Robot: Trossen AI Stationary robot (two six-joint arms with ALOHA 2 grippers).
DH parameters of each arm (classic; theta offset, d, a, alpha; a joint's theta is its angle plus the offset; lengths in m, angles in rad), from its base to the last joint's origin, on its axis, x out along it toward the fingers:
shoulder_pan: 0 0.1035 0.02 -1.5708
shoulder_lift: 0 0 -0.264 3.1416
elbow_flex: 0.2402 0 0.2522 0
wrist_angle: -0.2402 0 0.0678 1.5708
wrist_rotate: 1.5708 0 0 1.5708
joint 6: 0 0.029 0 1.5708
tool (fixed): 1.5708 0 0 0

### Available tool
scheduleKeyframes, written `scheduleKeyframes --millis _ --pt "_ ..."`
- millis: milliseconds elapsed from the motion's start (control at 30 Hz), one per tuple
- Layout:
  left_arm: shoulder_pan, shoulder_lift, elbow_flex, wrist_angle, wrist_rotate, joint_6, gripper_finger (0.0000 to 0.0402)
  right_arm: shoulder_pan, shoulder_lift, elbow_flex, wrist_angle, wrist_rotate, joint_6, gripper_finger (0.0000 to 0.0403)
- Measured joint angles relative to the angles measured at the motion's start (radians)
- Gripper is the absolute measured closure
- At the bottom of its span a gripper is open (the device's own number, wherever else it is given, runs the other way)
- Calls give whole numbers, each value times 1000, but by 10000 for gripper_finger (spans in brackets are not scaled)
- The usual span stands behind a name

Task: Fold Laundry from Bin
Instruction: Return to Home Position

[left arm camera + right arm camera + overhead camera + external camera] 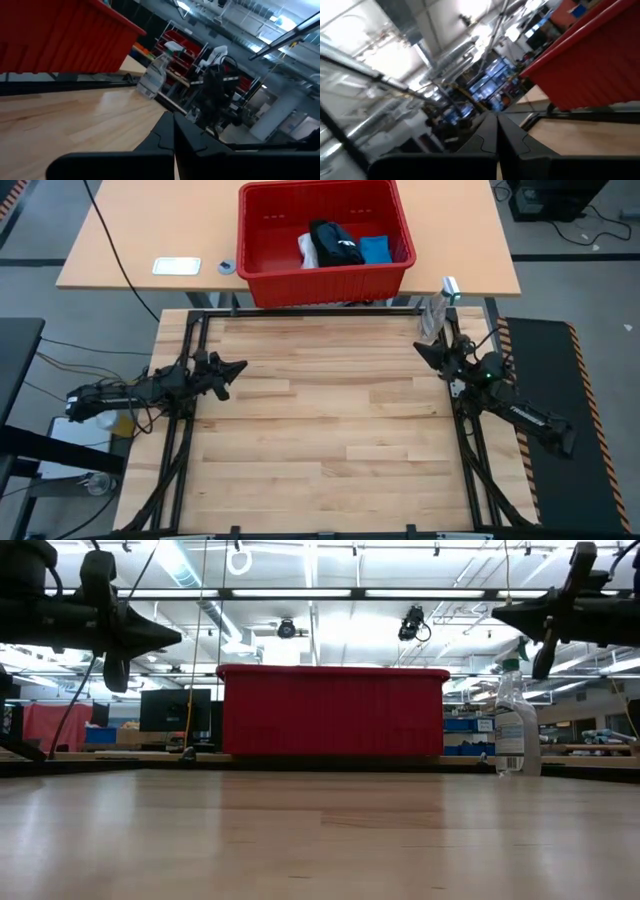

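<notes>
The middle of the wooden table (320, 430) lies wide open; the red bin (330, 280) blocks top centre, and a spray bottle (435, 312) stands upper right.

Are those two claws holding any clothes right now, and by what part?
Nothing is held. The left gripper and right gripper are both shut and empty; the laundry lies in the red bin, away from both.

Black jointed arms (150, 387), tapered black tools (238, 366)
</notes>
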Motion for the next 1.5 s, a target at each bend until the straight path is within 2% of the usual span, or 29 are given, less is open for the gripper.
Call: scheduleKeyframes --millis 167,433,933,1200,1500 --pt "0 0 0 -6 -8 -2 401 -4 0 0 -9 55 34 388" --pt "0 3 0 -55 -12 107 390 -4 0 0 -49 15 -137 377" --pt "0 3 0 -54 -12 108 382 -3 0 0 -50 14 -147 375" --pt "-113 2 0 -56 -26 109 381 -4 0 0 -50 10 -147 376" --pt "-119 2 0 -54 -22 108 381 -3 1 0 -44 7 -147 375"
